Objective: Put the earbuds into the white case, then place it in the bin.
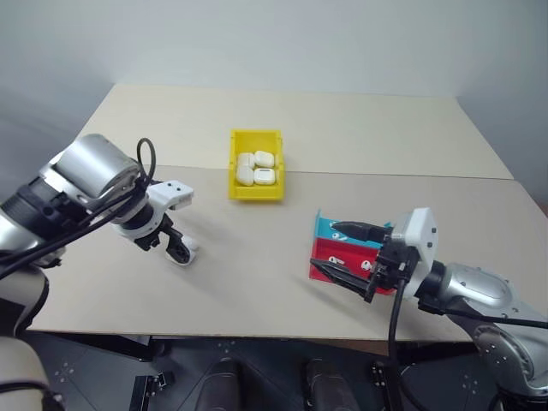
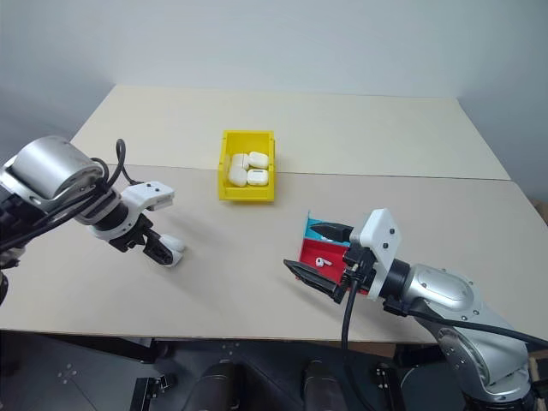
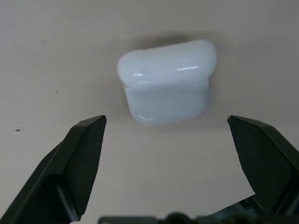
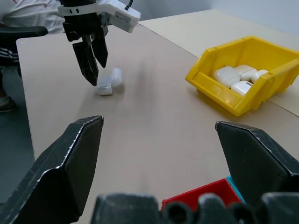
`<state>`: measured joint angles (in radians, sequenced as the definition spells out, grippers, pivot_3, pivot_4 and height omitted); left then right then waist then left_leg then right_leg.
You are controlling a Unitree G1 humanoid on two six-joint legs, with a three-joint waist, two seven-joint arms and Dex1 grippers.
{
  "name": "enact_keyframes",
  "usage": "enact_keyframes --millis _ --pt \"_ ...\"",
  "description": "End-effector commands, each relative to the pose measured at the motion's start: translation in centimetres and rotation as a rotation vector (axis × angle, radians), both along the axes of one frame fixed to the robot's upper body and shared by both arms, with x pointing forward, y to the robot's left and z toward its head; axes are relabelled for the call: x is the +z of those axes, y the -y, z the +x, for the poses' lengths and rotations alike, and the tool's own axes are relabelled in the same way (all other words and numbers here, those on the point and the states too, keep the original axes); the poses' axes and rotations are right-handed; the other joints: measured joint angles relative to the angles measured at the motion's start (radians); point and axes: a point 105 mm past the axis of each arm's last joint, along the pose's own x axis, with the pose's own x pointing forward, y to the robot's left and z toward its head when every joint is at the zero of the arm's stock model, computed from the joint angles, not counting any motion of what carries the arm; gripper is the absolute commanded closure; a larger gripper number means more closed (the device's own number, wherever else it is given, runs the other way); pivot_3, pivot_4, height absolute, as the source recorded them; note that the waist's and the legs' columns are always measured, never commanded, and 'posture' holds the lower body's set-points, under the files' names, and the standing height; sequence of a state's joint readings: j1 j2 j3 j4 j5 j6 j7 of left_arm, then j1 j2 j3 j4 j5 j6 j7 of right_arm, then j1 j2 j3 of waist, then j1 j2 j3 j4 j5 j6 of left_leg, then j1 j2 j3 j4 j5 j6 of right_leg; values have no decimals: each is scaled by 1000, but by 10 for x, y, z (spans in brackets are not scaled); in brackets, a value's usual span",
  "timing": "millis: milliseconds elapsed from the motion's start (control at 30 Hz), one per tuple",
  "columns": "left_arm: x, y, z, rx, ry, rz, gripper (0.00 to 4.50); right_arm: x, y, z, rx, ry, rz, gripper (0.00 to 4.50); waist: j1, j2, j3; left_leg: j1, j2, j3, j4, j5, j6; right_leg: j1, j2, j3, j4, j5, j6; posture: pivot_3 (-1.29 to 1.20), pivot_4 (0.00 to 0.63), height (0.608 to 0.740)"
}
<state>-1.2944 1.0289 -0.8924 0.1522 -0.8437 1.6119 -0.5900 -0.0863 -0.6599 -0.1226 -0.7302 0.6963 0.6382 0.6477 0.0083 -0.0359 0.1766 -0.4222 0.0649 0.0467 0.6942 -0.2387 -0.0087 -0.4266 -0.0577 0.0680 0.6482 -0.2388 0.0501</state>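
A white case (image 3: pixel 166 88) lies on the table at the left, a seam showing between its lid and body. My left gripper (image 3: pixel 168 140) points down just above it, open, one black finger on each side and neither touching; the right wrist view shows the same pair, left gripper (image 4: pixel 91 56) and case (image 4: pixel 110 81). Two small earbud (image 2: pixel 322 261) shapes show on the red tray (image 2: pixel 318 255). My right gripper (image 2: pixel 300 248) hovers open over that tray, holding nothing. The yellow bin (image 1: pixel 255 164) at mid-table holds several white cases.
A blue tray (image 1: pixel 328 228) lies against the far side of the red tray (image 1: pixel 334 254). A seam (image 1: pixel 411 175) crosses the tabletop under the bin. A seated person (image 4: pixel 23 14) shows beyond the table's far left edge.
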Motion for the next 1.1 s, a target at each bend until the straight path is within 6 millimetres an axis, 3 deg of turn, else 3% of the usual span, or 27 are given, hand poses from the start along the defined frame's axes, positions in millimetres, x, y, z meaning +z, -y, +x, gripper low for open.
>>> enact_keyframes --millis 33,667,833,933,1033,1100 --pt "6 3 5 13 24 0 0 10 -4 -6 13 64 17 43 0 0 0 0 0 0 0 0 0 0 0 0 0 0 0 0 150 740" --pt "-20 11 14 98 -1 43 0 8 -5 -5 -4 70 26 43 0 0 0 0 0 0 0 0 0 0 0 0 0 0 0 0 150 740" --pt "-25 5 14 124 2 74 0 8 -4 -6 -5 71 23 43 0 0 0 1 0 0 0 0 0 1 0 0 1 0 0 0 150 740" --pt "-26 6 13 119 7 67 566 8 -4 -6 -4 72 23 0 0 0 0 2 0 0 0 0 0 1 0 0 1 0 0 0 150 740" --pt "-24 5 12 119 7 68 1519 9 -4 -5 -3 74 24 0 0 0 0 2 0 0 0 0 0 1 0 0 1 0 0 0 150 740" --pt "-21 1 10 124 14 73 1704 9 -5 -5 -1 76 26 0 0 0 0 2 0 0 0 0 0 1 0 0 1 0 0 0 150 740"
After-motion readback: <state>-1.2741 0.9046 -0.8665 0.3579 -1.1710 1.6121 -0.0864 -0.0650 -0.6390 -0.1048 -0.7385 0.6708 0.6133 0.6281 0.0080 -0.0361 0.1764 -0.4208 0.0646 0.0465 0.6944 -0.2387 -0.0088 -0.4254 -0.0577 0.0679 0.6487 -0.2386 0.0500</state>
